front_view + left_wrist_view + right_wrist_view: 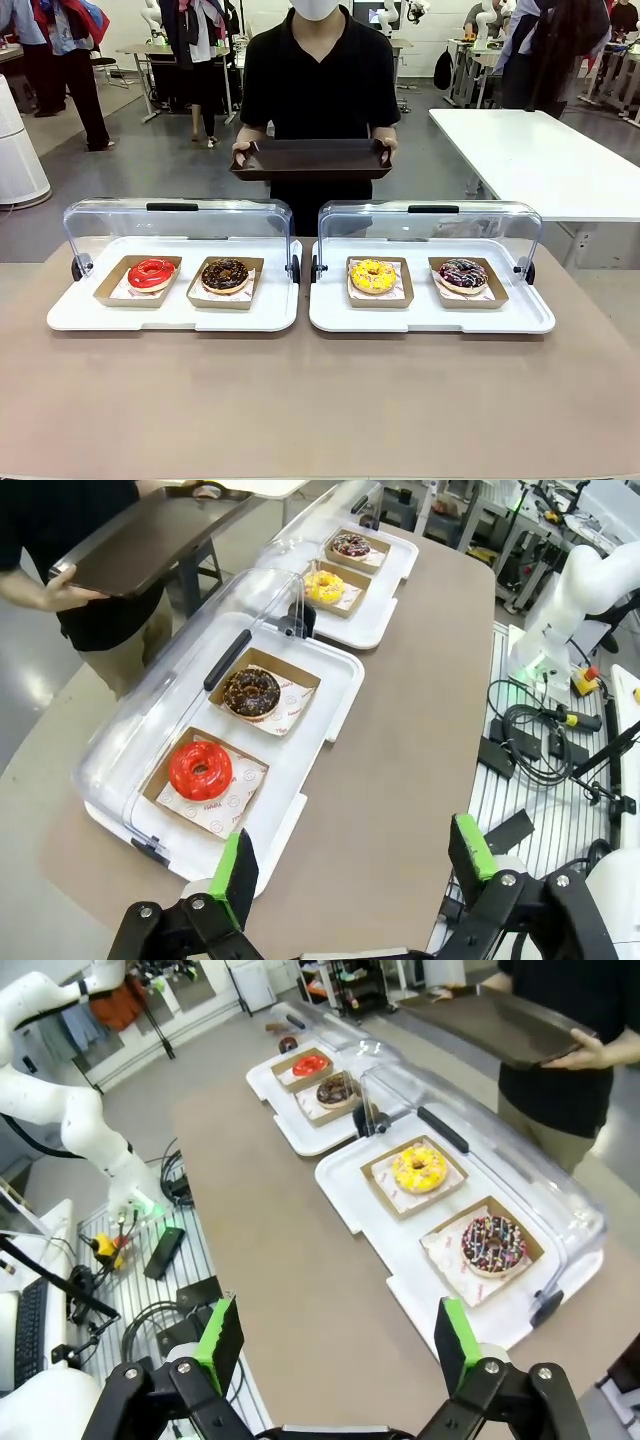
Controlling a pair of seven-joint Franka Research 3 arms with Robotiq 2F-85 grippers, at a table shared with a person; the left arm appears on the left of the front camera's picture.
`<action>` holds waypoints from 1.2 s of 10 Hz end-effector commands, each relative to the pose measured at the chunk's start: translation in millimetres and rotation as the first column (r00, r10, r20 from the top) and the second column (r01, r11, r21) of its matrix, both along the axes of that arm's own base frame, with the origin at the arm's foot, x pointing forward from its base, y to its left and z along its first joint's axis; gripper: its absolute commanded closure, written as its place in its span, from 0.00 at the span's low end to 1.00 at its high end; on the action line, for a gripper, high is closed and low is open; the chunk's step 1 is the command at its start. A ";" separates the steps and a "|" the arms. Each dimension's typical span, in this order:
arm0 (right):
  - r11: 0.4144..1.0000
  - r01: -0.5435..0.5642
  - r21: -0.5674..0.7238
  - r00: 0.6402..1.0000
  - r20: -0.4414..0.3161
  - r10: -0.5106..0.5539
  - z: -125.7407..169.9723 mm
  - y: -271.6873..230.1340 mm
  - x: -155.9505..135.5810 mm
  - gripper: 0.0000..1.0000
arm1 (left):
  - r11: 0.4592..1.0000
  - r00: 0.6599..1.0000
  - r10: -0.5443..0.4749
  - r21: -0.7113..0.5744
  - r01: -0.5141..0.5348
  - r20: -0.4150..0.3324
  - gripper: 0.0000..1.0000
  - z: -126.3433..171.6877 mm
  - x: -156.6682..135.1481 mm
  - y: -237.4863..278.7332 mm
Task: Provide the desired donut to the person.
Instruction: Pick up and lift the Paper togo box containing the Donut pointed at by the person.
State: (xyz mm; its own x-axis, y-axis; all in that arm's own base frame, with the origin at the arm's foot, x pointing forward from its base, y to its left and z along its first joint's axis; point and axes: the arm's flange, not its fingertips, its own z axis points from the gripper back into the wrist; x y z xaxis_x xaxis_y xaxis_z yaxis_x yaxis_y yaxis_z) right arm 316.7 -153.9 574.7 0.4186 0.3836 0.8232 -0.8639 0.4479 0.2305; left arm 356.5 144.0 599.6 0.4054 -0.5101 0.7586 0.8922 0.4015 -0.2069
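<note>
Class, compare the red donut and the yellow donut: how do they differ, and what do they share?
The red donut is plain and glossy; the yellow donut carries small sprinkles. The red donut sits on the left tray, the yellow donut on the right tray. Both are rings lying flat in brown boxes.

Cropped by the top edge above the mask: the person (320,80); legs hidden behind the bench (320,400). Cut by the upper edge, left wrist view: dark tray (150,540). Too small to read: print on paper (215,808) under the red donut (200,770). Cropped at the bottom edge: left hand (354,848), right hand (337,1322).
</note>
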 end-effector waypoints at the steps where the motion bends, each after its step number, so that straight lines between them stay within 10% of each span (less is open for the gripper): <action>1: 0.999 -0.031 0.011 0.999 0.025 0.030 3.2 4.3 1.9 0.00 | 1.000 1.000 -0.006 -0.012 0.006 0.012 0.00 -7.3 -7.2 6.0; 12: 1.000 -0.011 -0.006 1.000 0.000 0.011 0.7 3.6 0.4 0.00 | 1.000 1.000 0.010 -0.006 -0.010 -0.011 0.00 -4.0 -4.2 5.6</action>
State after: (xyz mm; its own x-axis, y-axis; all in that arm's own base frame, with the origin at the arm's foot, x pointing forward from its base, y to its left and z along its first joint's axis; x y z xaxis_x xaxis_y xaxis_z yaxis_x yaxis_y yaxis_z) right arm 315.8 -149.8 575.7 0.4216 0.4040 0.8118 -0.8653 0.4468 0.2271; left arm 351.9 149.3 593.6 0.4208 -0.5073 0.7520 0.8861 0.4075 -0.2209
